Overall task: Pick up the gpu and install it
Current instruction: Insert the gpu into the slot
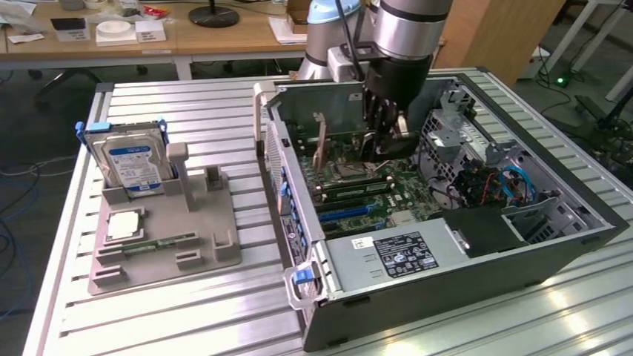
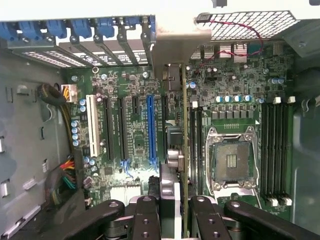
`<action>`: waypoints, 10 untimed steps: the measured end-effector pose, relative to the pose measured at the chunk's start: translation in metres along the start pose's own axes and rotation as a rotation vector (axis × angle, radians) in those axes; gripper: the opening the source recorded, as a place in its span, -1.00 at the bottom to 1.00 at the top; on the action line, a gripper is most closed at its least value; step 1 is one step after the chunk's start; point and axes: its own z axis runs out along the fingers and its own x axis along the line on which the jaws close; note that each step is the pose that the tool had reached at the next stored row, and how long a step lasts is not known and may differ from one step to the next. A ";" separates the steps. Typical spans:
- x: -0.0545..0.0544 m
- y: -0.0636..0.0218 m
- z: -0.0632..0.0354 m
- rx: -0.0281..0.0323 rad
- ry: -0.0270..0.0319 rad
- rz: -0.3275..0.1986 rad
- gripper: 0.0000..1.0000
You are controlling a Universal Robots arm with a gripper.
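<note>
Pinching the gpu (image 2: 185, 125) edge-on, the gripper (image 2: 175, 219) holds it upright above the motherboard (image 2: 135, 135), bracket toward the rear, seemingly for slot alignment.

Case (image 1: 445, 297) open above, metal cage (image 1: 447, 137) beside gpu (image 1: 384, 146)

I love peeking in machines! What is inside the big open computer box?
Inside the computer case is a green motherboard with a blue slot, a white slot and an empty processor socket. The pincer holds the gpu edge-on over it, covering the strip of board underneath.
</note>
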 end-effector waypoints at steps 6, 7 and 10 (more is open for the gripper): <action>0.000 0.0016 0.0109 0.0000 0.0002 0.006 -0.44; 0.000 0.0017 0.0127 0.0000 0.0003 0.007 -0.44; 0.001 0.0020 0.0181 0.0000 0.0004 0.009 -0.44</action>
